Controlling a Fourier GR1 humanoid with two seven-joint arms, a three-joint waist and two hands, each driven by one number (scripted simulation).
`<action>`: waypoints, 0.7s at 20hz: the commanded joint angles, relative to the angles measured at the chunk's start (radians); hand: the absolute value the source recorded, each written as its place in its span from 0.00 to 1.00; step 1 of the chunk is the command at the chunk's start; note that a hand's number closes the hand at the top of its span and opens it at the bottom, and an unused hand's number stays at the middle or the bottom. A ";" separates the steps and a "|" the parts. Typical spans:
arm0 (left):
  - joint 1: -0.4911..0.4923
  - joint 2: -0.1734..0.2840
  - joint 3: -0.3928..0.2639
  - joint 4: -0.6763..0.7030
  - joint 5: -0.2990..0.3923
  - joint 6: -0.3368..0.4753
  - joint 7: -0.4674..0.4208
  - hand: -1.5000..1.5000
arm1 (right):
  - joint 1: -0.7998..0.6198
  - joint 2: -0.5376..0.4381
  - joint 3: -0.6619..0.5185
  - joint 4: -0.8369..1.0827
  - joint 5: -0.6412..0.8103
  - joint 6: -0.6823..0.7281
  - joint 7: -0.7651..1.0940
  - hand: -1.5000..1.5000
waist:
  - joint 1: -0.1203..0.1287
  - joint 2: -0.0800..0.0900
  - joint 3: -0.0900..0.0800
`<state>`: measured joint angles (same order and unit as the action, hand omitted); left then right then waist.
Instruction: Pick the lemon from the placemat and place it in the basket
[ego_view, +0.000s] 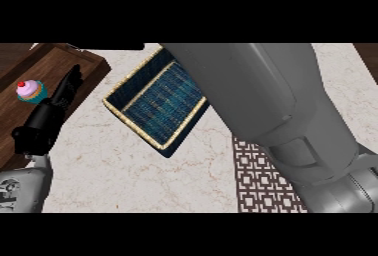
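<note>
Head view: left robot hand (53, 107) open at desk (133, 170) left edge, right robot hand hidden, basket (156, 102) mid-desk beside placemat (262, 182).

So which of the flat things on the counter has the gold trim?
The dark blue woven basket, at centre: a gold border rims it. The patterned placemat, lower right, is brown-and-white lattice; the wooden tray, upper left, is plain brown.

A large grey forearm (273, 115) crosses the right half of the view and hides its hand, covering part of the blue woven basket (151, 100) and of the patterned placemat (258, 180) on the marble counter (140, 170). At the left edge the left hand (48, 117) rests with fingers straight, pointing up over a wooden tray (44, 62). A small pink-topped object, probably a cupcake (31, 91), sits on that tray just beside the fingers.
</note>
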<state>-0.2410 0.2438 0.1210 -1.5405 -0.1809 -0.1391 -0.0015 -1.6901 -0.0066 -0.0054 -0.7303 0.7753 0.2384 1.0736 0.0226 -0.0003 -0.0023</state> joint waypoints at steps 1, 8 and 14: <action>0.015 -0.015 0.000 -0.016 -0.010 0.024 -0.003 0.50 | -0.031 -0.014 -0.017 0.072 -0.031 0.160 0.079 1.00 | -0.010 -0.002 0.001; 0.026 -0.017 -0.007 0.003 -0.015 0.012 -0.030 0.50 | -0.045 0.006 -0.038 0.105 -0.151 0.014 0.054 0.00 | -0.002 0.002 0.001; 0.041 -0.014 -0.017 -0.012 -0.016 -0.002 -0.018 0.50 | -0.045 0.006 -0.091 0.049 -0.095 -0.271 0.016 0.00 | 0.001 0.005 0.001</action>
<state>-0.2142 0.2403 0.1225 -1.5571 -0.1838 -0.1414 -0.0092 -1.7243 -0.0065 -0.0651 -0.6605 0.6611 0.1461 1.0359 0.0193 0.0010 -0.0011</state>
